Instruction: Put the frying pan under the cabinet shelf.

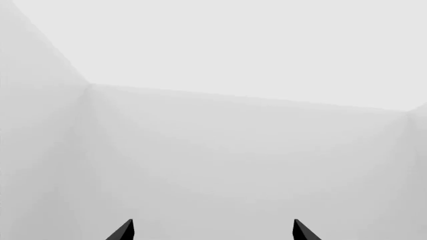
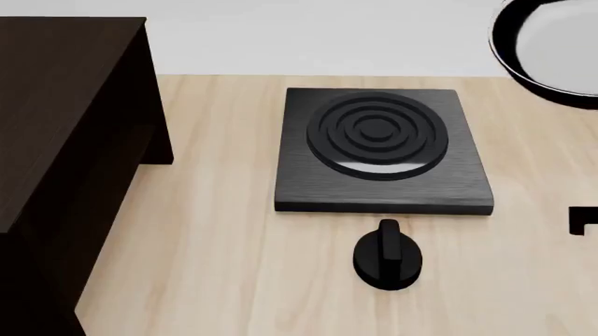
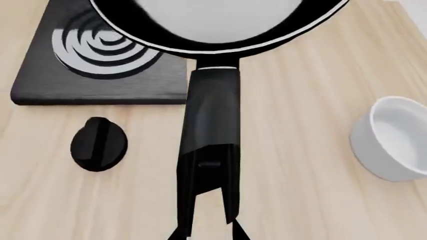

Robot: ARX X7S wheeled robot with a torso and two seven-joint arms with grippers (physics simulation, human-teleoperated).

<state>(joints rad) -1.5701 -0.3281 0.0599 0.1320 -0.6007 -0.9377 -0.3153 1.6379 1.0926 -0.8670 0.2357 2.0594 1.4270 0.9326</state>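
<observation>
The right gripper (image 3: 208,220) is closed on the long black handle of the frying pan (image 3: 213,30), its dark fingers (image 3: 230,200) pressed against both sides of the handle near its end. The pan is glossy black with a thin silver rim and a pale grey inner base. Part of its bowl overlaps the square black stove plate (image 3: 67,85) with its concentric rings. Just beside the stove plate, a round black knob (image 3: 99,144) lies on the light wooden table (image 3: 300,190). A white bowl (image 3: 393,140) stands across the handle from the stove plate, well apart from it.
</observation>
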